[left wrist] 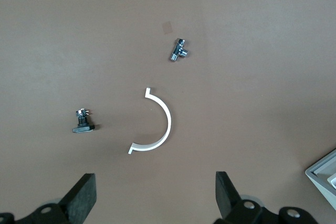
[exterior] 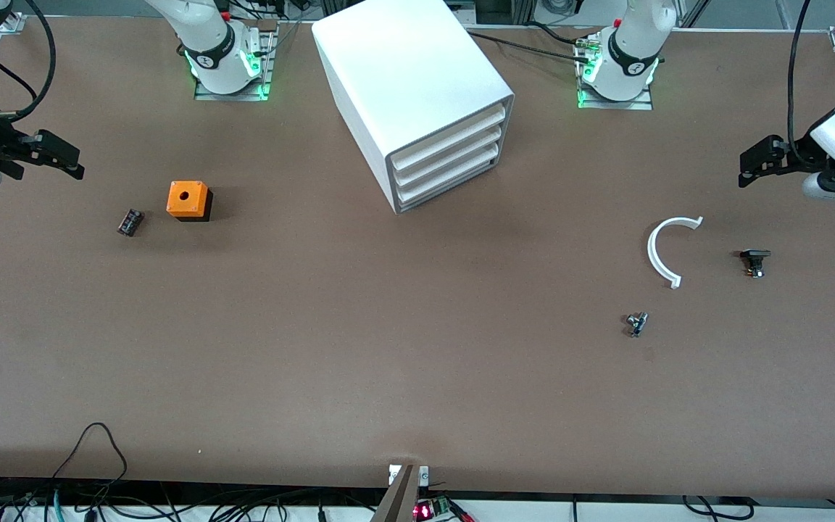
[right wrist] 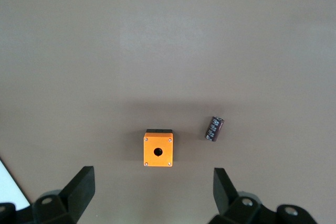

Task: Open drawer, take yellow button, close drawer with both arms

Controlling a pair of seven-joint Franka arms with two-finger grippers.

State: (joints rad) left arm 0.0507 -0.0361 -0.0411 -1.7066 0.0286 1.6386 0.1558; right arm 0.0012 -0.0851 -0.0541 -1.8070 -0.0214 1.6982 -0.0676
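Centrally, near the robots' bases, stands the big white box cabinet [exterior: 417, 94], and its uppermost wide, shallow white plastic tray drawer [exterior: 449, 133] sits flush and closed above two like fronts; no orange-capped button shows anywhere in these views. Toward the right arm's end of the table lie an orange cube with a hole on a black base [exterior: 188, 200] and, just beside it, a small dark cylindrical part [exterior: 130, 222]. Toward the left arm's end lie a white plastic half-ring [exterior: 667, 249], a small black part [exterior: 754, 260] and, nearer the front camera, a small silvery metal fitting [exterior: 636, 322]. Nothing lies on the table in front of the drawer. Both arms wait at the table's ends: the left gripper [exterior: 751, 167] hangs over bare table near the half-ring, the right gripper [exterior: 62, 161] near the cube, each with fingers spread apart and empty. Both arms are cut off by the front view's edges, and the drawer's inside is hidden.
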